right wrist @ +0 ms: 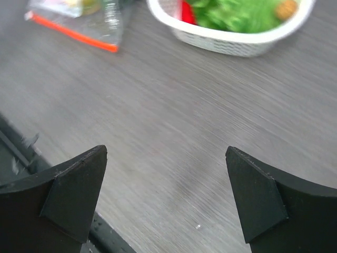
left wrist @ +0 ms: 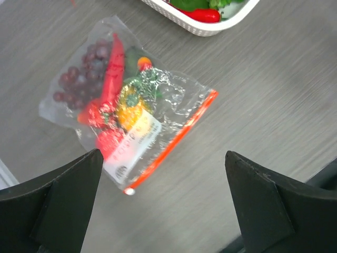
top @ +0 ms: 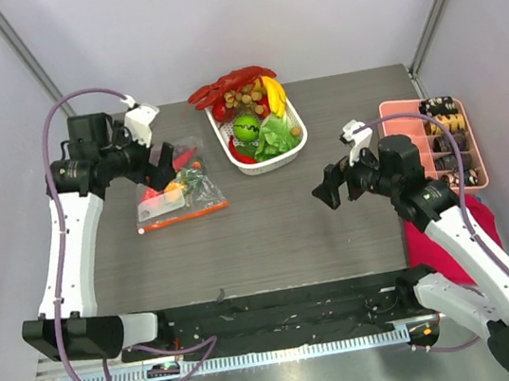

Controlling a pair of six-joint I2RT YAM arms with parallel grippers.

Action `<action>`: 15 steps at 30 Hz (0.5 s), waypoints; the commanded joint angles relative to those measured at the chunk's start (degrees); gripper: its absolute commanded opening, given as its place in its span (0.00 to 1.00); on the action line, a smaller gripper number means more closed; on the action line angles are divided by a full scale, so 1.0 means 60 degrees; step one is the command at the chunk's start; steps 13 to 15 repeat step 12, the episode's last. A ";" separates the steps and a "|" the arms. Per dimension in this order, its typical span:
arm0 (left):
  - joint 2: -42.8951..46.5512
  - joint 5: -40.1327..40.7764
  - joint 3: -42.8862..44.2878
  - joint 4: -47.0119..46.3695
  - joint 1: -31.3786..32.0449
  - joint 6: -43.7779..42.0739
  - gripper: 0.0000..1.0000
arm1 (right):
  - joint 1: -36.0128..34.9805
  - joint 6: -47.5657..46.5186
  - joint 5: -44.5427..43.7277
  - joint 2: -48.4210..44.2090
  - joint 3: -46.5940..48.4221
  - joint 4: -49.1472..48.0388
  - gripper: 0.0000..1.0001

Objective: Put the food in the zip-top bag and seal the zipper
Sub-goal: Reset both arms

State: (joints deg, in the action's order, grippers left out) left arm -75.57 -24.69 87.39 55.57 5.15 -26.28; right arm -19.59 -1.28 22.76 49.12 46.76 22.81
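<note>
Partly done: bag [left wrist: 158, 105], with some food [left wrist: 111, 79], lies on the bench [top: 280, 234] at eight o'clock from the basket [top: 274, 163], where more remains. Zipper [left wrist: 174, 141] seal unclear. Left fingers [left wrist: 58, 203] and right fingers [right wrist: 68, 192] apart, empty.

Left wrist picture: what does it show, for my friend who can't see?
A clear zip-top bag lies on the grey table, holding purple grapes, a long red pepper and other toy food. The left hand hangs open above it, and a white basket peeks in at the top.
</note>
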 commanded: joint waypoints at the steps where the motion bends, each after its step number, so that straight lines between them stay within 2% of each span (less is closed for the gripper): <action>1: 0.0302 0.0656 0.0072 0.1607 -0.0242 0.3323 1.00 | 0.0891 0.1325 -0.1171 0.0278 -0.0277 -0.0213 1.00; 3: 0.0713 0.1137 -0.0602 0.1184 -0.0374 0.3734 1.00 | 0.1693 0.1589 -0.1041 0.0469 -0.0469 0.0050 0.99; 4: 0.0933 0.1271 -0.1403 0.1052 -0.0374 0.3808 1.00 | 0.1930 0.1648 -0.0852 0.0615 -0.0629 0.0109 1.00; 8: 0.1943 0.1799 -0.2903 0.0612 -0.0389 0.3809 1.00 | 0.2358 0.1883 -0.0615 0.0383 -0.0938 0.0417 1.00; 15: 0.2151 0.2136 -0.2921 0.0611 -0.0404 0.3941 1.00 | 0.2358 0.1854 -0.0732 -0.0203 -0.0852 0.0520 1.00</action>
